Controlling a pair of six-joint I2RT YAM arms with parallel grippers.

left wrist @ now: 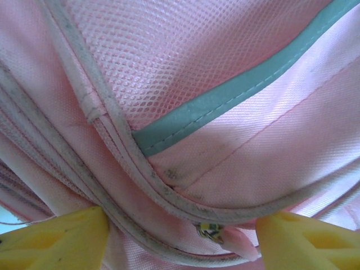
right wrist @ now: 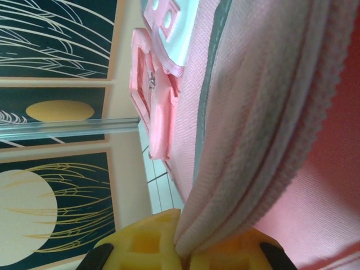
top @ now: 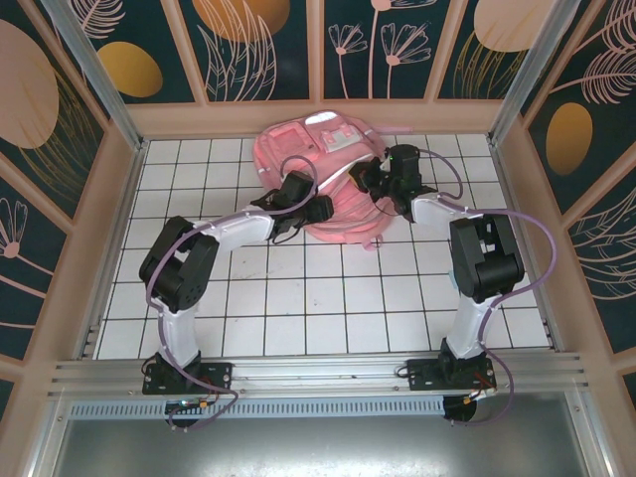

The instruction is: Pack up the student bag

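On white-tiled table, floral walls: student bag; right pincer pinching it, left pincer wide.

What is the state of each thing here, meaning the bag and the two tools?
student bag, lying on the tiled table, a fold of its edge pinched.
left tool, open, one finger on each side of the bag's piped seam, not closed on it.
right tool, shut on a fold of the student bag's edge.
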